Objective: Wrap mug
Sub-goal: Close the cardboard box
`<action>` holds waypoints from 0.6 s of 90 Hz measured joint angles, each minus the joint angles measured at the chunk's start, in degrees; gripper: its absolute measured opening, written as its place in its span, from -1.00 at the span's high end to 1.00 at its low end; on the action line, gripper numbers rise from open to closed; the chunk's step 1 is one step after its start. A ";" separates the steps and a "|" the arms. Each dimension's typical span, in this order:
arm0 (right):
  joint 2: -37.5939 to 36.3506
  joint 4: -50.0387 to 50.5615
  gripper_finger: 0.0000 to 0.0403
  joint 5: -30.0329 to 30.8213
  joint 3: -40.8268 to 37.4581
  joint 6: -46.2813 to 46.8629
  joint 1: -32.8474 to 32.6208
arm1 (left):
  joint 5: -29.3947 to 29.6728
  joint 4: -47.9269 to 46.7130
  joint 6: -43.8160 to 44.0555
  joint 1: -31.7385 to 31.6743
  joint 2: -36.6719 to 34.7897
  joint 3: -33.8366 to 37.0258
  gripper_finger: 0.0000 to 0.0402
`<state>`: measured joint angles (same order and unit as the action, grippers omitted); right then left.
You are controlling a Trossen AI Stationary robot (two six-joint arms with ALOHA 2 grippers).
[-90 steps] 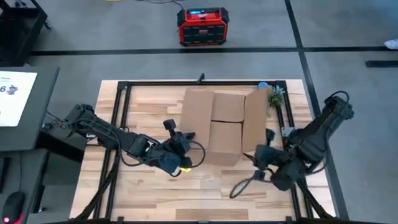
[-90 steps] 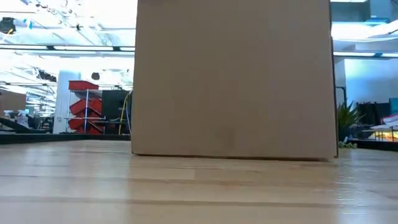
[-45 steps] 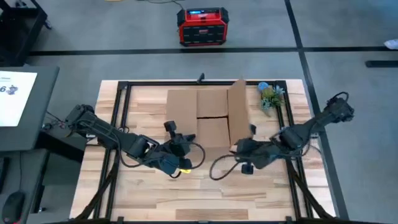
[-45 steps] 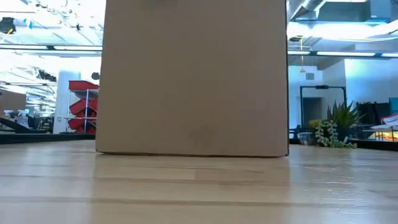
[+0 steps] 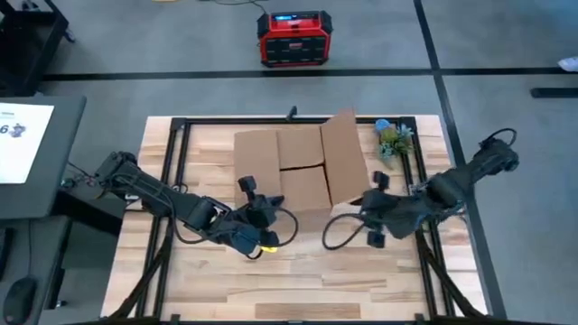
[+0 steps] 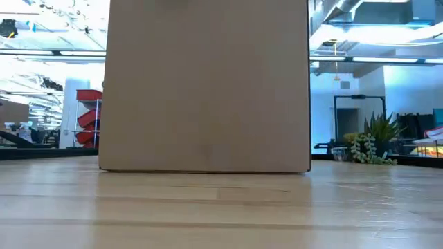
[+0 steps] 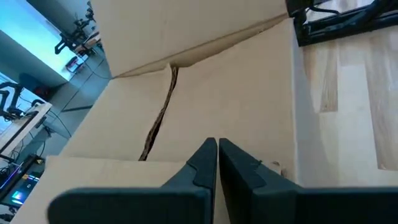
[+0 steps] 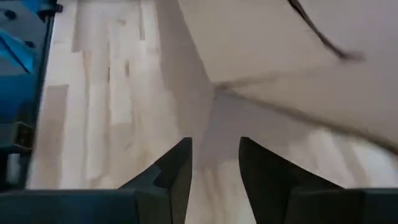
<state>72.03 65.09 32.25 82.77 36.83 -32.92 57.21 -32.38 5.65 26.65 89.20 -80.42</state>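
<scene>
**Cardboard box on the counter, flaps open, both tools at its near edge**

A brown cardboard box (image 5: 302,171) lies at the middle of the light wooden counter (image 5: 217,280), its flaps spread: one lies flat to the left, while the right flap (image 5: 343,158) stands tilted outward. In the low view the box's plain front wall (image 6: 204,83) fills about a third of the picture. No mug is visible in any view.

Compared with half a second earlier, the box has shifted slightly to the left, and the right flap, then nearly upright, now leans to the right. The right arm has drawn back to the right.

The left tool (image 5: 257,206) sits at the box's near left corner, its fingers (image 7: 208,165) clenched together with no gap, over cardboard. The right tool (image 5: 372,194) is just beside the tilted flap, its fingers (image 8: 177,165) parted and grasping nothing.

A small potted plant (image 5: 395,140) stands at the counter's far right corner. On the grey floor beyond is a red and black power unit (image 5: 293,39). The low view shows a bright workshop hall with red shelving (image 6: 88,114).
</scene>
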 joint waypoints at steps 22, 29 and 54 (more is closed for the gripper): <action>0.40 18.32 0.41 13.69 3.05 18.27 0.86 | 0.02 -0.06 0.01 0.00 -0.01 -0.02 1.00; 1.03 15.98 0.41 21.74 3.05 14.94 1.22 | -0.03 -0.11 -0.31 0.00 0.00 -0.04 1.00; 2.66 -18.81 0.41 18.79 3.12 -22.96 2.51 | -0.20 0.09 -5.57 0.00 -0.02 -0.07 1.00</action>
<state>74.69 46.28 51.04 85.89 13.87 -30.41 57.01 -32.29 0.08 26.65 89.19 -80.49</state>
